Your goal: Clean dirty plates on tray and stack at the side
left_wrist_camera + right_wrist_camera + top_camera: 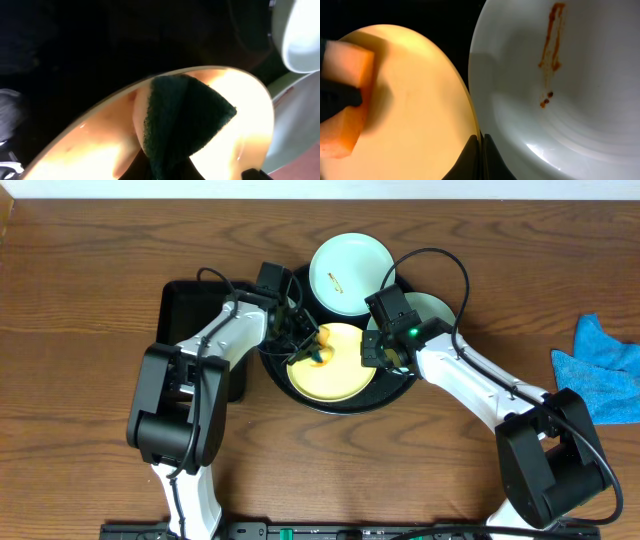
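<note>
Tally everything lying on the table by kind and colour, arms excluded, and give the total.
Mint-blue plates: 2
Yellow plate: 1
Round black tray: 1
Rectangular black tray: 1
Sponge: 1
Blue cloth: 1
Total: 7

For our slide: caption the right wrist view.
Right gripper pinches the yellow plate; sponge on it, smeared plate alongside.

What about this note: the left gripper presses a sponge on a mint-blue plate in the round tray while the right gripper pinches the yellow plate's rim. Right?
Wrong plate. The left gripper presses the sponge on the yellow plate, not a mint-blue one, as the left wrist view shows. The rest holds: round tray, right gripper pinching that yellow plate's rim.
</note>
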Controlling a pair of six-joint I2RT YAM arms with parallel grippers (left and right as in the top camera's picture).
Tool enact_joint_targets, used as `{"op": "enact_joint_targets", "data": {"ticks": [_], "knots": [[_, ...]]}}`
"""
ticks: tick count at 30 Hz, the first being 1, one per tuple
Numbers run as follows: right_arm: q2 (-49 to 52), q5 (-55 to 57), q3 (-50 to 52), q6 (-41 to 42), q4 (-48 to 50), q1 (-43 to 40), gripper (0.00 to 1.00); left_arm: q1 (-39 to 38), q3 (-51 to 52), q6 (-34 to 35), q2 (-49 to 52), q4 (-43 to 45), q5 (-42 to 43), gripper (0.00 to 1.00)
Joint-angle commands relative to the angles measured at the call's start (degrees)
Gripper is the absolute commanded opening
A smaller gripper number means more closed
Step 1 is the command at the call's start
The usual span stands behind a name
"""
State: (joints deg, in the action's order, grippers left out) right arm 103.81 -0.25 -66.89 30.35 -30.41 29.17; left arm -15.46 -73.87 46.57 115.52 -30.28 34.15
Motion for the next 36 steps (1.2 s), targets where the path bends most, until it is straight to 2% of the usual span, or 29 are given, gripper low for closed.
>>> {"op": "enact_joint_targets", "data": {"ticks": [1, 7, 17, 20, 31, 36], "knots": [[0.02, 0.85, -0.07, -0.61, -0.09, 0.15, 0.01, 0.83, 0.24, 0.68, 0.44, -2.43, -1.79, 0.08], [0.02, 0.87, -0.07, -0.61, 0.02, 0.15, 0.01, 0.83, 0.07, 0.63, -3.37, -3.91, -1.84, 0.07], [0.02, 0.90, -0.07, -0.61, 0.07, 0.15, 0.01, 1.09, -0.37, 0.42, -18.10, 0.87, -2.01, 0.07], [0.02, 1.97, -0.09, -0.70, 0.70, 0.15, 0.01, 2.64, -0.37, -1.75, -21.53, 0.72, -2.47, 0.08], [-0.37, 11.10, -5.07, -16.04, 1.25, 0.17, 0.01, 16.96, -0.37, -12.17, -24.90, -11.34, -2.51, 0.07], [-1.92, 15.63, -8.98, -21.57, 1.22, 1.38, 0.01, 22.71, -0.35, -12.81, -24.90, -13.44, -2.51, 0.08]]}}
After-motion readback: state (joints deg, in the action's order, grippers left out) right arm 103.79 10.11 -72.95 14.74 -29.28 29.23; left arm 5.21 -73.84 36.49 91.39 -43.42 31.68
